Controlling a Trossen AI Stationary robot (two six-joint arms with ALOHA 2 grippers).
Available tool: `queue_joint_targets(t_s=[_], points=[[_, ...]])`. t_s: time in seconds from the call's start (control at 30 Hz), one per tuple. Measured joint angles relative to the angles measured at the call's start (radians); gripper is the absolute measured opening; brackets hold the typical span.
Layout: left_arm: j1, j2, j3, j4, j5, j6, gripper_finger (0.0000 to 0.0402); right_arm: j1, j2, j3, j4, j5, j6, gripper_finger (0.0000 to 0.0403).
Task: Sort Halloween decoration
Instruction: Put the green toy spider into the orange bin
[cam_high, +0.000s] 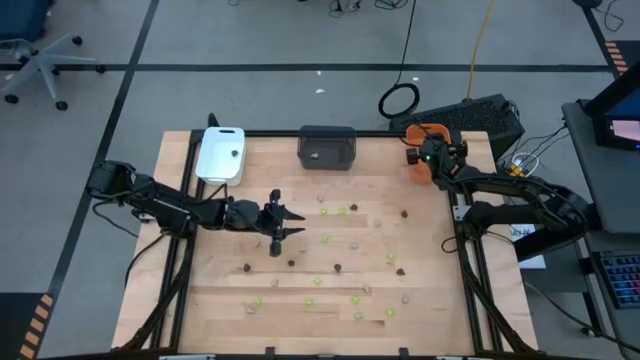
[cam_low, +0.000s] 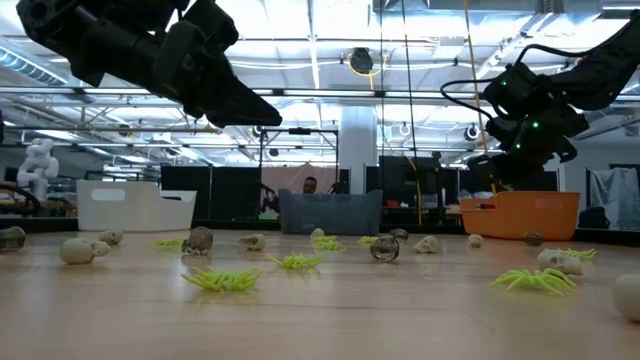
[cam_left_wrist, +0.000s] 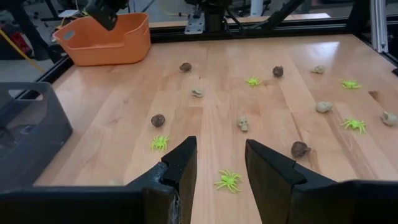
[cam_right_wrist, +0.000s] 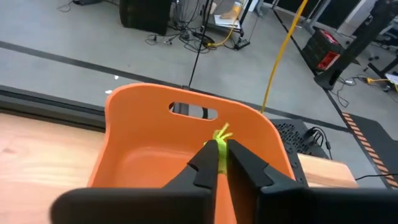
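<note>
The wooden table (cam_high: 200, 300) carries everything here, and no brand, label or writing can be read on it or on anything else. Along its far edge stand three trays: a white tray (cam_high: 221, 153) at the left corner, a dark grey tray (cam_high: 327, 147) in the middle and an orange tray (cam_right_wrist: 143, 134) at the right corner. The left gripper (cam_high: 277, 227) hovers over the table's left half with its fingers spread and nothing between them. The right gripper (cam_right_wrist: 219, 163) hangs above the orange tray, its fingers nearly together and pinching a lime green spider (cam_right_wrist: 222, 133), whose thin legs stick out past the fingertips (the rest of it is hidden between them). Most of the other Halloween decoration pieces lie scattered loose over the middle and near part of the table, none in the orange tray's visible hollow: more lime green spiders (cam_left_wrist: 229, 181) with splayed legs, pale beige skulls (cam_left_wrist: 242, 123), and dark brown lumps (cam_left_wrist: 158, 119) of a shape too small to tell.
</note>
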Motion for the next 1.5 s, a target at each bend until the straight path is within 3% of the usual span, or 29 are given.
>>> queue_joint_targets(t_s=[0.33, 0.57, 0.73, 1.17, 1.5], points=[[0.0, 0.0, 0.0, -0.002, 0.0, -0.071, 0.0134, 0.0, 0.0, 0.0, -0.005, 0.0, -0.001, 0.0131], [-0.006, 0.0, 0.0, -0.016, 0.002, -0.104, 0.0134, 0.0, 0.0, 0.0, -0.005, -0.001, -0.001, 0.0175], [-0.008, 0.0, 0.0, -0.028, 0.006, -0.105, 0.0134, 0.0, -0.012, 0.003, -0.016, -0.032, 0.03, 0.018], [-0.008, 0.0, 0.0, -0.027, 0.007, -0.104, 0.0134, -0.039, -0.011, 0.179, -0.341, -0.119, 0.191, 0.0165], [-0.01, 0.0, 0.0, -0.044, 0.013, -0.096, 0.0134, -0.066, -0.011, 0.362, -0.641, -0.195, 0.22, 0.0165]])
